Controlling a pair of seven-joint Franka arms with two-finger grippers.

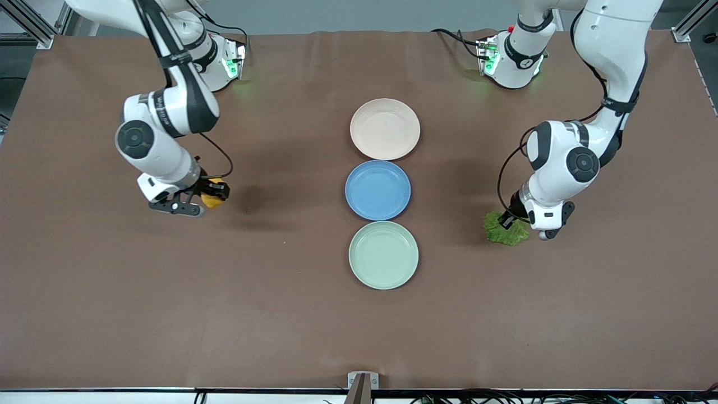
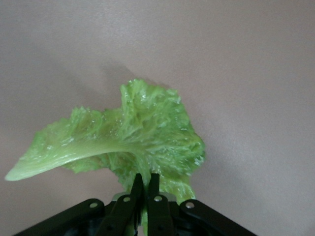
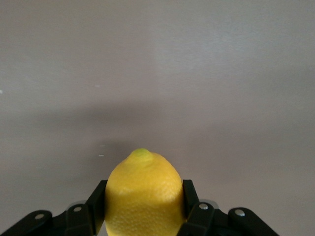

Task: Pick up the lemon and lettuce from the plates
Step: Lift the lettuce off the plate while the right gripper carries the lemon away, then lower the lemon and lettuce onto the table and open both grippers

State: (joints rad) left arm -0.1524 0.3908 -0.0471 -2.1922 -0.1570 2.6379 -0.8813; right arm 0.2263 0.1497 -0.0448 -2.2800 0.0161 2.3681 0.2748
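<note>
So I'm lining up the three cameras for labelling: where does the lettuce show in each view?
Front view: the lettuce hangs from the left gripper over bare table toward the left arm's end, away from the plates.
Left wrist view: the lettuce fills the middle, pinched between the closed fingers.
Right wrist view: not in it.
Shared landmark: the brown table, also under the leaf in the left wrist view.

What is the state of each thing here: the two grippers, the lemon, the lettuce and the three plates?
Left gripper: shut on the lettuce, over bare table.
Right gripper: shut on the lemon, over bare table.
Lemon: held, off its plate.
Lettuce: held by its edge.
Beige plate: empty.
Blue plate: empty.
Green plate: empty.
</note>
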